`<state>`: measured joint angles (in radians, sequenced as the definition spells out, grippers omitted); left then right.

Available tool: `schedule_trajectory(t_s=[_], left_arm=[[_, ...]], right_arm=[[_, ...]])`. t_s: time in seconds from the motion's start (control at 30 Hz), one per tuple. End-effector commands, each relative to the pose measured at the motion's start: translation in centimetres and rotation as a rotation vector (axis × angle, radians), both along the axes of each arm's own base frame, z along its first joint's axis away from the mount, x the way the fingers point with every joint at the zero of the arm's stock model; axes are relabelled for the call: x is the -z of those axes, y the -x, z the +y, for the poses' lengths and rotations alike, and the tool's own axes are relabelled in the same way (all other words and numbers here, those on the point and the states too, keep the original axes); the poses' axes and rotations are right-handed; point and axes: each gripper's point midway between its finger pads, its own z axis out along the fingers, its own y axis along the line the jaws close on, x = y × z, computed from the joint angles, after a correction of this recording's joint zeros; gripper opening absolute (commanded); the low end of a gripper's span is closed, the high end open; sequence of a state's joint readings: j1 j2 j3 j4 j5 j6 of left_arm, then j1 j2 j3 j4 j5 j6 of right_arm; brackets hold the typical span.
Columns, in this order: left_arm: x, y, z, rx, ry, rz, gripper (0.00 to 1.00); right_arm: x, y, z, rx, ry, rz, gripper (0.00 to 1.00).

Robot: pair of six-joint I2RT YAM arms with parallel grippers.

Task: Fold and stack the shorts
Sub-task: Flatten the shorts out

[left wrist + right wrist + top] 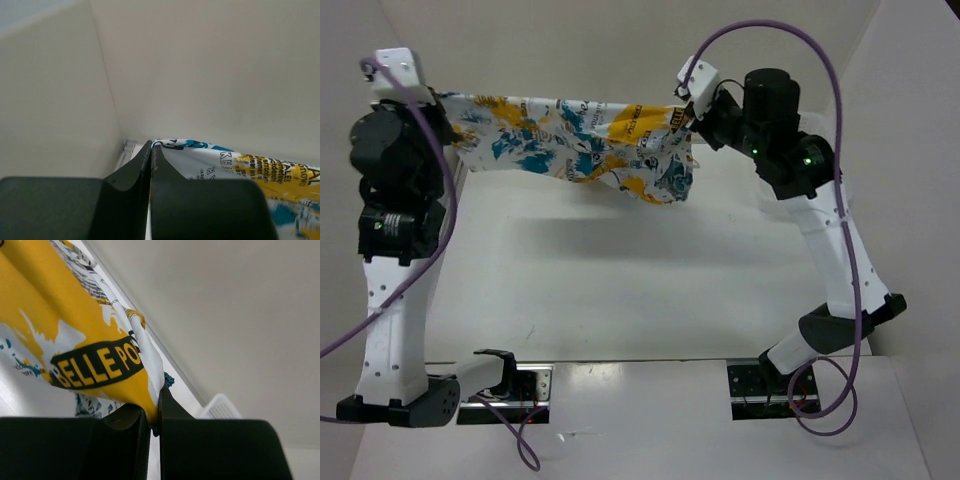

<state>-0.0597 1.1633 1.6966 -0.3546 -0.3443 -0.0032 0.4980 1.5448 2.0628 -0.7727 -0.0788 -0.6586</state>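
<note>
Spreading step: the left gripper (428,95) and right gripper (683,114) each clamp one end of the shorts (580,145), taut above the table (620,290). Next, lower them flat for folding.

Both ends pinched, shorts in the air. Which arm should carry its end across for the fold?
Right, probably: the right gripper holds the shorts nearer mid-table; the left gripper is by the side wall.
</note>
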Motion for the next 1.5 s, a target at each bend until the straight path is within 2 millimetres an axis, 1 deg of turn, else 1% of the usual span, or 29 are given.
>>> schedule_trajectory(t_s=[0.0, 0.03, 0.13, 0.17, 0.2, 0.3, 0.33, 0.4, 0.47, 0.5, 0.53, 0.57, 0.63, 0.7, 0.73, 0.77, 0.8, 0.83, 0.87, 0.9, 0.93, 0.97, 1.0, 1.07, 1.1, 1.17, 1.27, 1.33, 1.47], left_arm=[[-9.3, 5.8, 1.8, -0.073, 0.025, -0.279, 0.0], [-11.8, 7.3, 1.9, -0.073, 0.03, -0.345, 0.0], [-14.4, 8.2, 1.8, -0.064, 0.031, -0.393, 0.0], [-16.6, 9.7, 1.6, -0.051, 0.03, -0.448, 0.0], [-16.5, 8.7, 1.4, -0.04, 0.025, -0.426, 0.0], [-16.9, 8.1, 1.0, -0.021, 0.017, -0.403, 0.0], [-16.5, 7.7, 0.8, -0.011, 0.013, -0.382, 0.0], [-15.4, 6.7, 0.2, 0.021, 0.002, -0.339, 0.0], [-12.4, 4.0, -0.3, 0.044, -0.006, -0.251, 0.0], [-10.9, 2.4, -0.7, 0.066, -0.012, -0.205, 0.0], [-7.8, -0.5, -1.0, 0.075, -0.014, -0.117, 0.0], [-6.1, -2.0, -1.5, 0.088, -0.014, -0.072, 0.0], [-2.1, -5.8, -2.8, 0.122, -0.016, 0.031, 0.0], [2.2, -8.7, -3.2, 0.135, -0.018, 0.123, 0.0], [4.9, -10.9, -3.6, 0.148, -0.019, 0.182, 0.0], [6.5, -12.1, -3.7, 0.148, -0.019, 0.212, 0.0], [7.9, -13.2, -3.8, 0.148, -0.019, 0.244, 0.0], [10.9, -15.2, -4.1, 0.161, -0.018, 0.308, 0.0], [12.1, -16.0, -4.2, 0.161, -0.018, 0.338, 0.0], [13.5, -16.9, -4.5, 0.175, -0.017, 0.367, 0.0], [16.3, -18.3, -4.9, 0.19, -0.015, 0.429, 0.0], [17.6, -18.9, -4.9, 0.19, -0.014, 0.456, 0.0], [19.9, -19.8, -5.2, 0.2, -0.012, 0.5, 0.0], [21.8, -20.6, -5.9, 0.22, -0.012, 0.537, 0.0], [23.8, -21.0, -6.2, 0.232, -0.008, 0.58, 0.0], [25.5, -21.3, -6.3, 0.241, -0.005, 0.619, 0.0], [28.6, -21.2, -6.5, 0.251, 0.0, 0.688, 0.0], [31.5, -21.1, -6.5, 0.25, 0.003, 0.747, 0.0], [33.5, -21.3, -6.5, 0.249, 0.004, 0.784, 0.0]], right_arm=[[-5.4, 6.6, 0.3, -0.149, -0.134, -0.017, 0.0], [-5.6, 7.9, 0.3, -0.179, -0.143, 0.002, 0.0], [-6.6, 11.1, 0.5, -0.27, -0.182, 0.019, 0.0], [-7.0, 11.6, 0.4, -0.286, -0.198, 0.02, 0.0], [-7.3, 12.0, -0.1, -0.297, -0.22, 0.025, 0.0], [-7.6, 13.6, -1.9, -0.289, -0.263, 0.047, 0.0], [-7.2, 14.9, -2.1, -0.311, -0.289, 0.075, 0.0], [-6.7, 15.2, -2.8, -0.299, -0.313, 0.101, 0.0], [-5.3, 14.3, -2.8, -0.271, -0.365, 0.158, 0.0], [-3.7, 13.5, -2.5, -0.26, -0.37, 0.206, 0.0], [-3.1, 11.9, -2.1, -0.236, -0.397, 0.23, 0.0], [-2.1, 10.7, -1.9, -0.215, -0.405, 0.257, 0.0], [2.1, 6.5, -1.2, -0.138, -0.411, 0.37, 0.0], [5.1, 3.6, -1.0, -0.098, -0.398, 0.433, 0.0], [6.4, 1.9, -1.5, -0.064, -0.395, 0.451, 0.0], [9.5, -0.7, -1.6, -0.021, -0.396, 0.528, 0.0], [10.1, -2.3, -2.0, 0.005, -0.411, 0.538, 0.0], [11.3, -4.3, -3.7, 0.061, -0.431, 0.555, 0.0], [14.8, -6.8, -4.4, 0.127, -0.451, 0.635, 0.0], [15.5, -8.4, -5.0, 0.148, -0.468, 0.637, 0.0], [17.3, -9.5, -6.1, 0.191, -0.466, 0.665, 0.0], [20.5, -10.8, -6.3, 0.221, -0.452, 0.716, 0.0], [21.8, -11.5, -6.4, 0.241, -0.443, 0.729, 0.0], [25.5, -12.6, -6.9, 0.309, -0.432, 0.784, 0.48], [26.2, -13.0, -6.6, 0.324, -0.432, 0.788, 0.67], [27.6, -14.1, -7.6, 0.423, -0.414, 0.765, 0.82], [26.9, -15.4, -8.4, 0.471, -0.414, 0.712, 0.81], [27.4, -15.2, -8.0, 0.457, -0.415, 0.737, 0.8], [30.5, -13.4, -3.3, 0.353, -0.337, 0.81, 0.71]])
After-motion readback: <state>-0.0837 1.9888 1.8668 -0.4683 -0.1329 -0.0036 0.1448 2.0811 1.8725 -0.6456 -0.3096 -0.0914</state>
